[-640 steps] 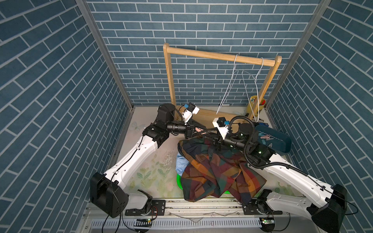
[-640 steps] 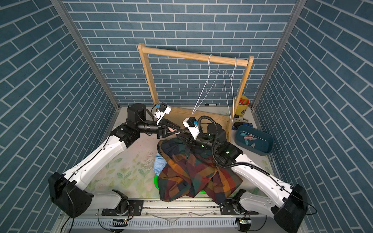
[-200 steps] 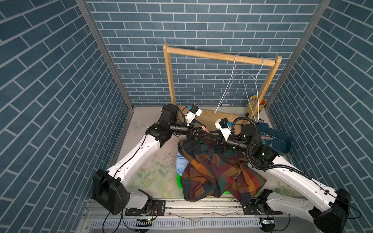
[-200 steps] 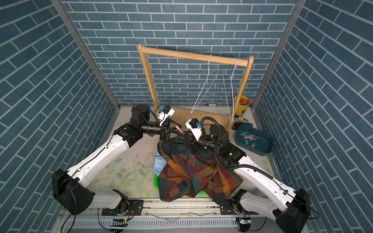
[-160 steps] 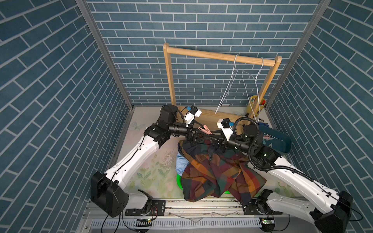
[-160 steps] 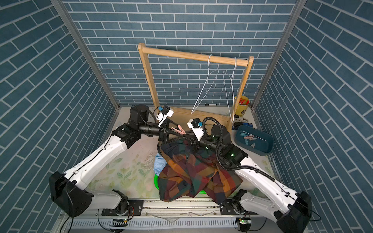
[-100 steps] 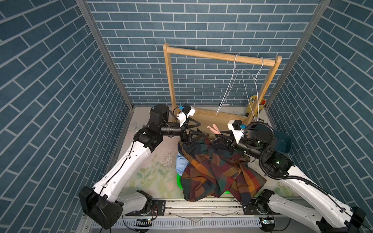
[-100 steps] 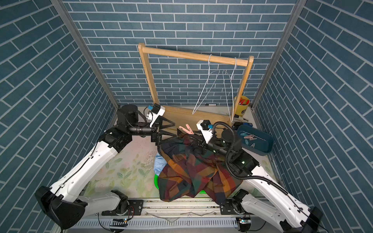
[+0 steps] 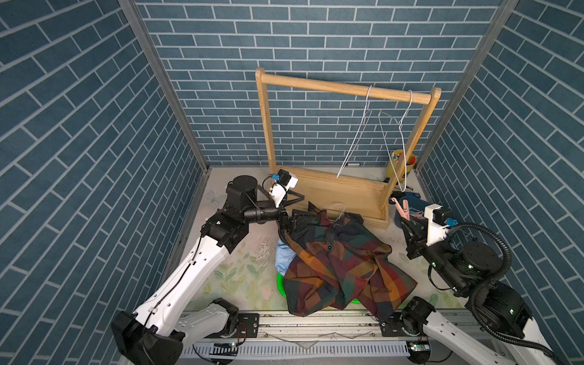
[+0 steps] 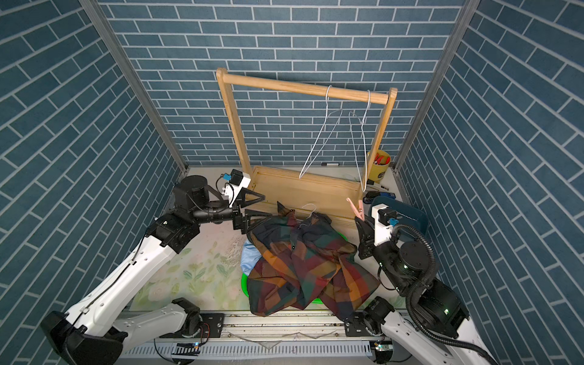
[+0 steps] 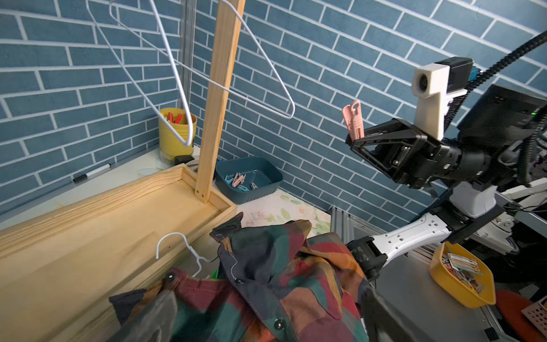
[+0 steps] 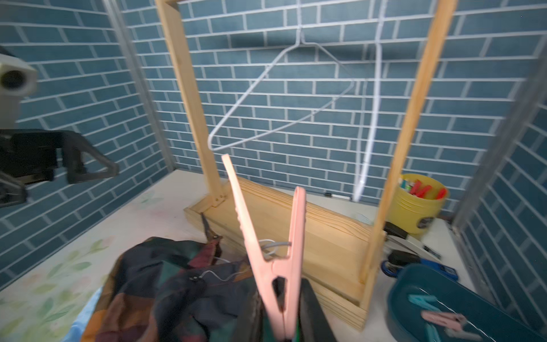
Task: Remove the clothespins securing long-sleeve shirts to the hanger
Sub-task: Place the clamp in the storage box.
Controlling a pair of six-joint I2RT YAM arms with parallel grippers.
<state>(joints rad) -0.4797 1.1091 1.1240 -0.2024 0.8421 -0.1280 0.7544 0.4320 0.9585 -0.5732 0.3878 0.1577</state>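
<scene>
Pink plastic marks the clothespin (image 9: 402, 210); the right gripper (image 9: 406, 223) pinches its lower end, so it stands upright with its top splayed, clear of the cloth and just near of the teal tray (image 10: 410, 218) at the far right; more clothespins (image 11: 238, 180) lie in that tray; the left gripper (image 10: 264, 207) hangs with jaws spread wide and empty at the far-left edge of the plaid shirt (image 9: 341, 262); that shirt is heaped over a light blue shirt (image 9: 282, 256), and its hanger (image 9: 337, 207) hooks out toward the wooden rack (image 9: 341, 189); bare floor lies left of the heap; two bare hangers (image 9: 367, 94) crowd the rail's right end.
</scene>
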